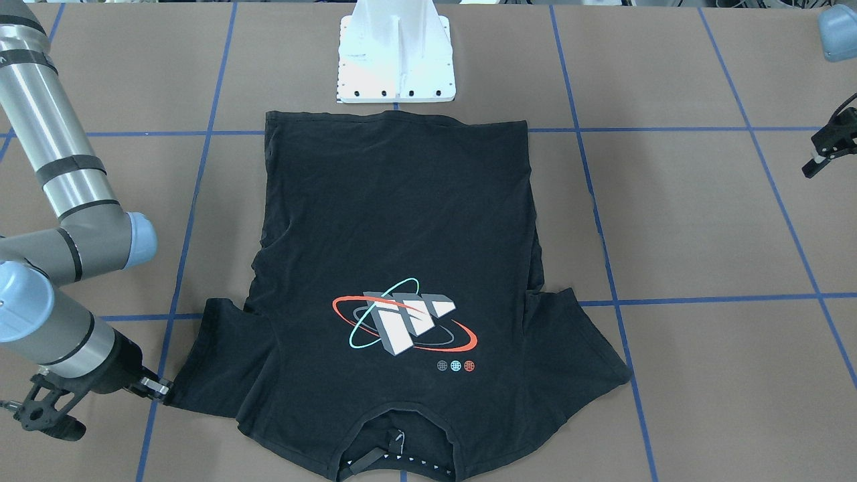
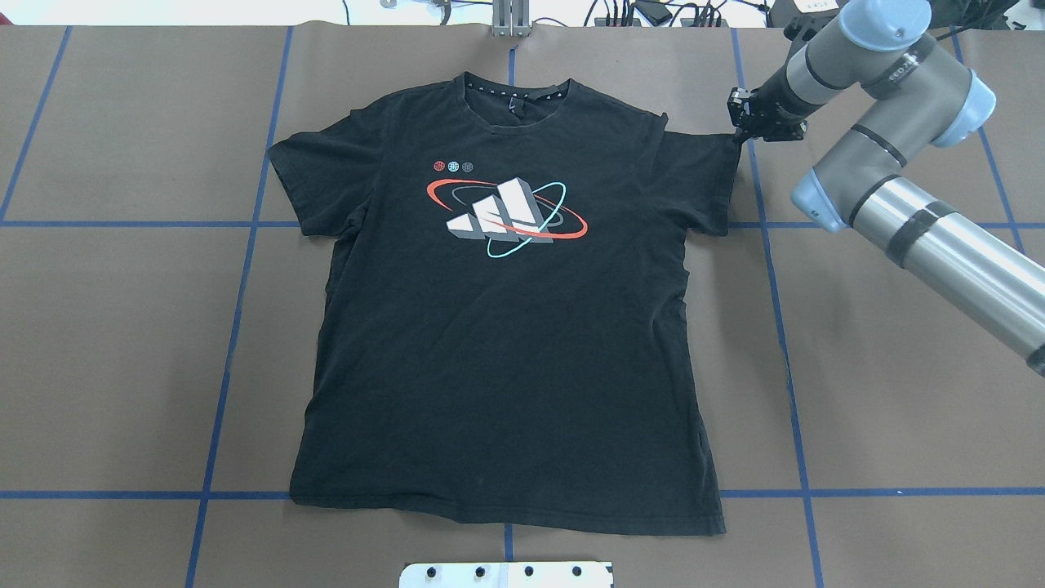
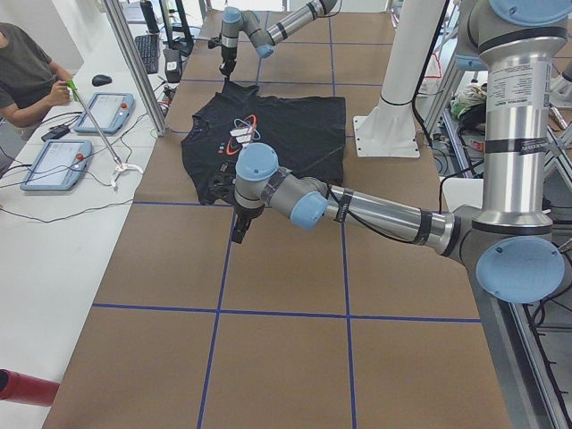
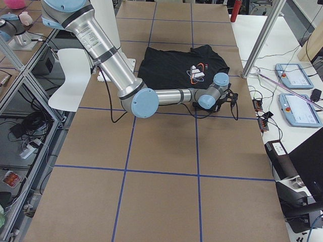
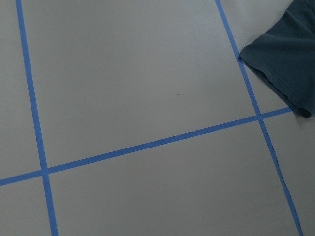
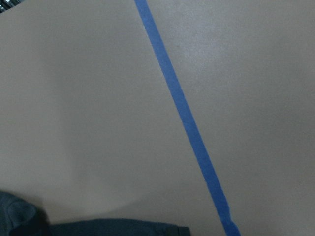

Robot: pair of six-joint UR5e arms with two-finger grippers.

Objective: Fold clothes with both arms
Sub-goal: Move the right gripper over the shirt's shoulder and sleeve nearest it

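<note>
The shirt (image 1: 395, 221) lies flat just before the pedestal (image 1: 395, 67); the right gripper (image 1: 159, 387) pinches only its sleeve hem, so a pull may slip it free, and whether the left gripper (image 1: 820, 157) is open I cannot tell.

Both arms are built of polished silver-grey tubes joined by darker grey housings, each closed with a rounded light blue cap. The right arm (image 2: 939, 237), at the right of the overhead view, wears black bands round its tube and has small lettering on one housing, too small to read. The right end effector (image 2: 744, 122) is black and angular, with small silvery fittings. The left arm (image 3: 384, 214), large in the left side view, has black straps and a thin black cable along it. The left end effector (image 1: 827, 144) is black with a white fleck. The pedestal (image 1: 395, 60) is white, with dark bolts along its edge.
</note>
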